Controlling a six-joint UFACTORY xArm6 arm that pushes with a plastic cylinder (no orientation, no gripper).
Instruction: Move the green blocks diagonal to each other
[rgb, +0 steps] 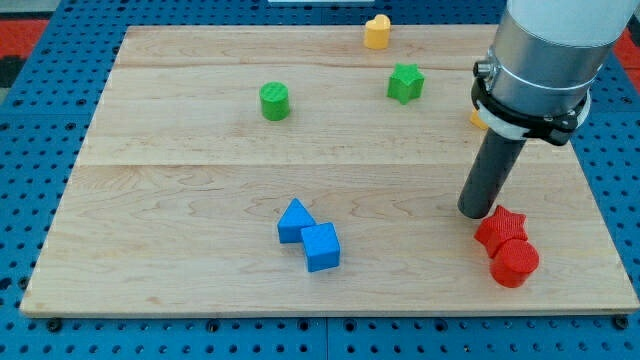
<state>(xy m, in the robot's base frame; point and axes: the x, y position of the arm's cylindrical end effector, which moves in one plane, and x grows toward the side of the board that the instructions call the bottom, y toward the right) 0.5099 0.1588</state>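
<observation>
A green cylinder (274, 101) stands on the wooden board (180, 200) at the upper left of centre. A green star (405, 83) lies to its right, slightly nearer the view's top. My tip (476, 211) rests on the board at the right, far below and to the right of the green star. It sits just up and left of a red star (500, 229).
A red cylinder (514, 263) touches the red star from below. A blue triangular block (294, 220) and a blue cube (321, 247) sit together at bottom centre. A yellow heart (377, 32) lies at the top edge. A yellow block (478, 119) peeks out behind the arm.
</observation>
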